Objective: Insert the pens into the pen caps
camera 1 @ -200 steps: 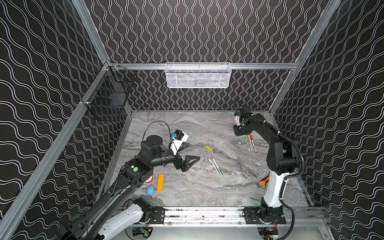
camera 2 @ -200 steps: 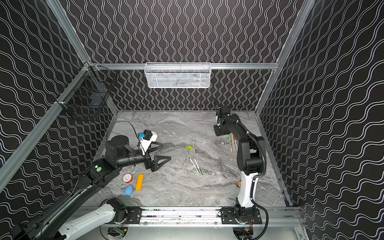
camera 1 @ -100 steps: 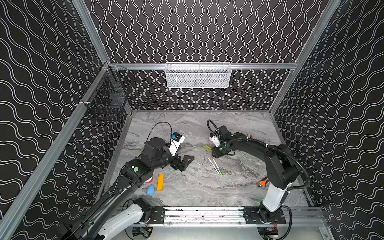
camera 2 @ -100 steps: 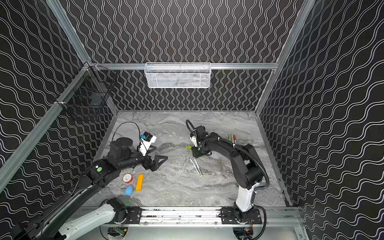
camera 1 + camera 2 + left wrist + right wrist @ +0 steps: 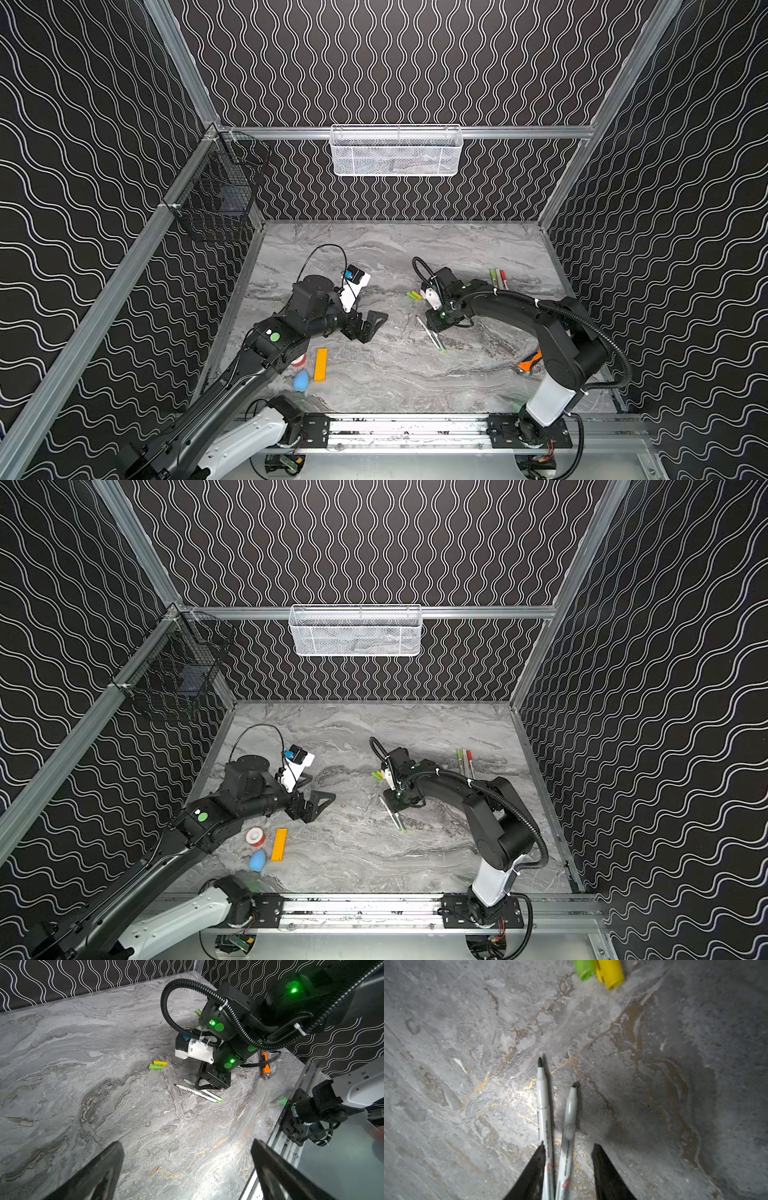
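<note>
Two uncapped white pens [image 5: 543, 1105] [image 5: 570, 1113] lie side by side on the marble table, also visible in both top views [image 5: 430, 338] [image 5: 392, 817]. My right gripper [image 5: 569, 1147] is down over their barrels, open. Both pens run between its fingers; one finger is against a pen and the other stands clear. A green pen cap [image 5: 584, 968] and a yellow pen cap [image 5: 610, 972] lie together just beyond the pen tips [image 5: 414, 295]. Several capped pens [image 5: 498, 278] rest at the back right. My left gripper [image 5: 187, 1145] hovers wide open and empty at centre-left [image 5: 370, 326].
An orange-yellow bar [image 5: 321, 364], a blue blob [image 5: 301, 379] and a red-and-white tape roll [image 5: 254, 836] lie near the left arm. An orange-handled tool [image 5: 530, 360] lies by the right arm's base. A white mesh basket [image 5: 396, 150] and a black wire basket [image 5: 216, 199] hang on the walls.
The right arm swung from the back right to the middle and came down over the two pens. The left gripper drew back a little and stays wide open.
</note>
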Controlling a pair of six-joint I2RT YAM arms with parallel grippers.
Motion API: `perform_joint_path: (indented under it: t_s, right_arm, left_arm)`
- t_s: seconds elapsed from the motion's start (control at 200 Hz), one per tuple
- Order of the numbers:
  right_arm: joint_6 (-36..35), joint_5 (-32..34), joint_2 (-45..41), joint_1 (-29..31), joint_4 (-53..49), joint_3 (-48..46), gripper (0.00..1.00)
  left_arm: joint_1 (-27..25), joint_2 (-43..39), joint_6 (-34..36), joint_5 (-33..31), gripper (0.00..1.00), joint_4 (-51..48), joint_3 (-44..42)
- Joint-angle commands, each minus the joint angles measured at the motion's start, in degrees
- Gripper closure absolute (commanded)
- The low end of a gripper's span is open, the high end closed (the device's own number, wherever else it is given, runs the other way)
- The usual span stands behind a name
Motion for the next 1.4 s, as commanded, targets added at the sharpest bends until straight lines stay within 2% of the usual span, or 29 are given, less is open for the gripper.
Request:
perform_joint_path:
  t_s: [0.0,0.27,0.611,0.781,1.126,1.201,1.301,1.396]
  right_arm:
    - [0.72,2.14,1.14,0.54,-0.09,0.52,0.61]
    - [0.53,5.50,3.92,1.53,-2.61,2.34,0.66]
    - [1.92,6.37,6.96,1.82,-4.48,4.61,0.87]
    - [2.42,3.69,5.70,1.80,-2.59,5.88,0.91]
    - [3.03,-14.41,-6.03,-0.10,13.38,2.71,0.94]
    - [4.00,-20.19,-8.60,-0.45,17.24,1.82,0.94]
    - [6.86,-28.04,-12.41,-0.59,25.88,-0.53,0.94]
    - [12.18,-34.66,-16.59,-0.56,38.54,-4.17,0.94]
  left_arm:
    - [0.13,-0.28,-0.50,-0.15,0.01,1.89,0.15]
    - [0.05,0.13,-0.55,0.20,0.01,1.95,0.09]
    - [0.09,1.29,-1.97,1.57,0.01,3.52,-0.27]
    - [0.05,2.32,-4.24,2.11,0.01,5.45,-1.45]
    - [0.09,2.73,-9.82,9.35,0.01,19.31,-7.60]
    - [0.12,3.17,-10.51,11.37,0.01,22.57,-8.63]
    - [0.05,3.85,-11.40,13.84,0.01,26.52,-9.63]
    - [0.09,3.87,-11.90,15.94,0.02,29.24,-10.41]
